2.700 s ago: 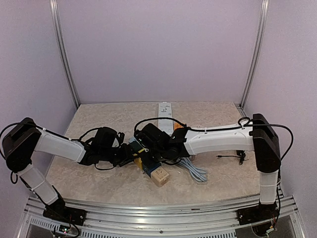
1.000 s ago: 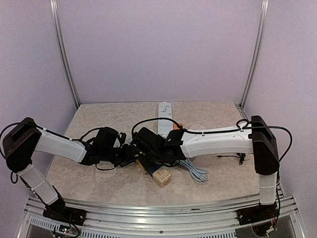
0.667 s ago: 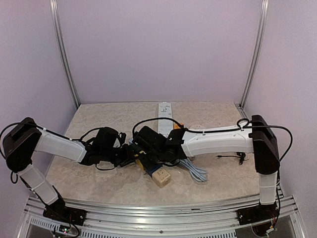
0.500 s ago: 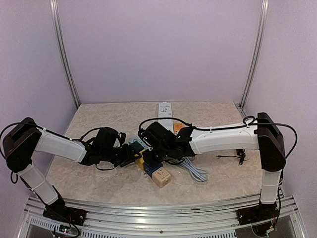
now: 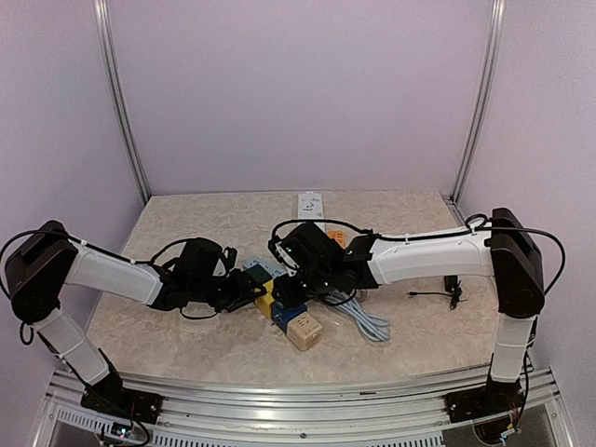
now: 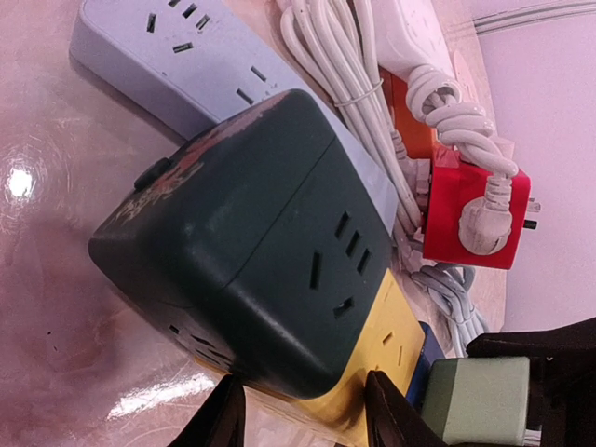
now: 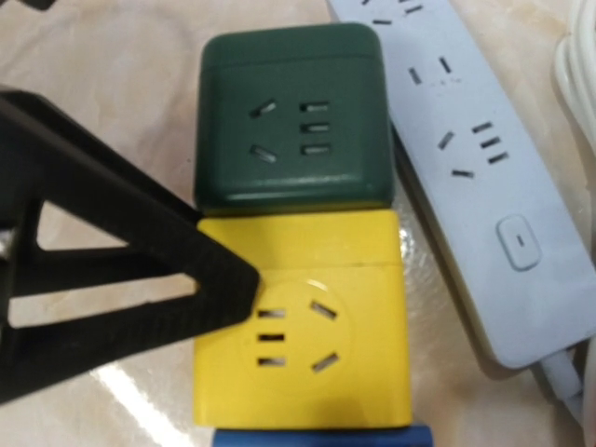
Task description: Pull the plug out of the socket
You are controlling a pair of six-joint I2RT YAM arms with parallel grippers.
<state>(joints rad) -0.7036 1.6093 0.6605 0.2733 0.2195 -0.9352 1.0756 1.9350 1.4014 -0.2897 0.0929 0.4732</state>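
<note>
**Cube row in one piece, both arms on it**

Top: a row of socket cubes sits mid-table (image 5: 177, 345), running diagonally toward the near edge. It reads yellow cube (image 5: 265, 300), blue cube (image 5: 281, 317), beige cube (image 5: 303, 330), each touching the next. The left gripper (image 5: 240, 287) is low at the row's far end, its arm stretched in from the left. The right gripper (image 5: 291, 291) is over the yellow/blue part, and its opening is not readable here. The white strip (image 5: 308, 207) is well behind the row. The cables (image 5: 365, 319) are just right of it.

Left wrist: the green cube (image 6: 251, 251) fills the frame, butted against the yellow cube, with a sliver of blue beyond. The fingers (image 6: 222, 419) are partly closed, at the yellow cube, beside the green one. The blue-grey strip (image 6: 168, 56) is just behind the green cube. The red cube (image 6: 456, 233) has a white plug (image 6: 486, 222) in it and sits further off, by the cable bundle. Black right-gripper parts at bottom right surround a pale block (image 6: 475, 400). Can't tell whether that is a grip.

Right wrist: straight down on green above yellow, faces flush, with the blue edge at the frame bottom. One black finger (image 7: 121, 279) overlaps the yellow cube's left side. The other is out of frame, so I can't tell the opening or whether anything is held. The blue-grey strip runs along the right, beside both cubes.
</note>
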